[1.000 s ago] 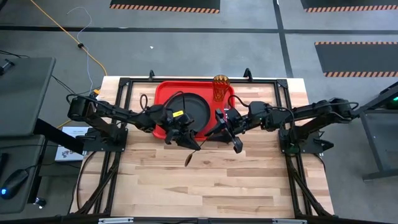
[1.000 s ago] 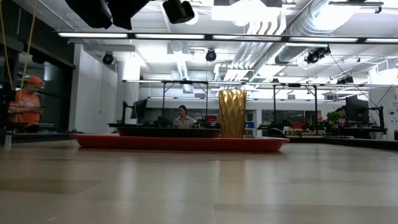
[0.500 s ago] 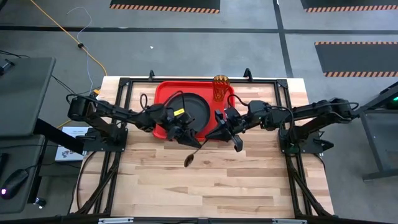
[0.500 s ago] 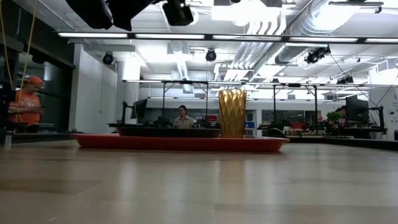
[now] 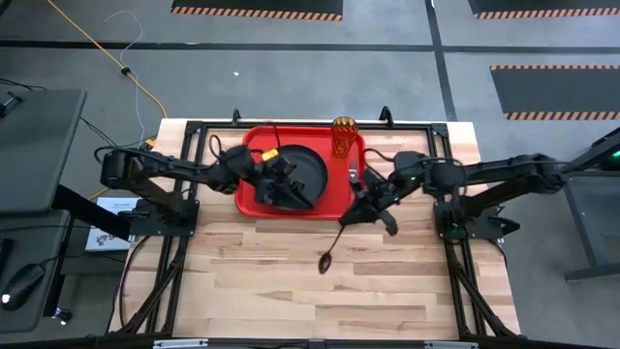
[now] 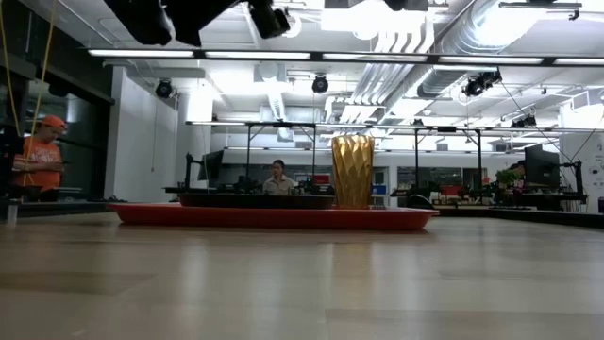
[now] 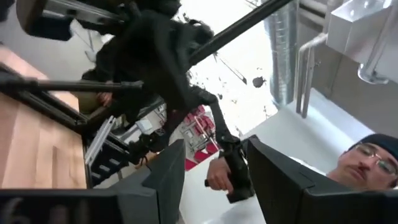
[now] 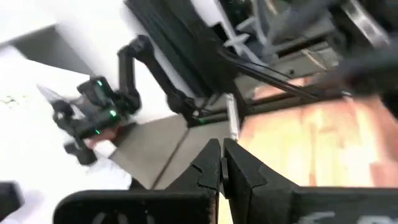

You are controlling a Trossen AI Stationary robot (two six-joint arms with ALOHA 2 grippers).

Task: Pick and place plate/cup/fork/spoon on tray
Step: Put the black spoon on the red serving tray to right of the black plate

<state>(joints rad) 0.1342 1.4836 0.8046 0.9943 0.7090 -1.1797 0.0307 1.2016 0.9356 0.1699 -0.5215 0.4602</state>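
Dark fingers of the right gripper (image 5: 356,211) are pressed almost together in the right wrist view, and we judge them clamped on the thin handle of the spoon (image 5: 329,254). The spoon hangs from them with its bowl high over the bare wood of the table (image 5: 387,291), just off the near edge of the tray (image 5: 254,141).

A second ago the spoon hung between the two grippers, nearer the left one. Now it has swung to the right arm's side, and the left gripper (image 5: 291,194) has pulled back over the plate (image 5: 308,167). Its fingers are partly open and hold nothing.

We read that as a handover completed, so the spoon's placement now falls to the right arm. The plate and the cup (image 5: 343,138) already stand on the tray. A small silvery piece by the tray's right rim may be the fork (image 5: 353,174), though we cannot be sure.
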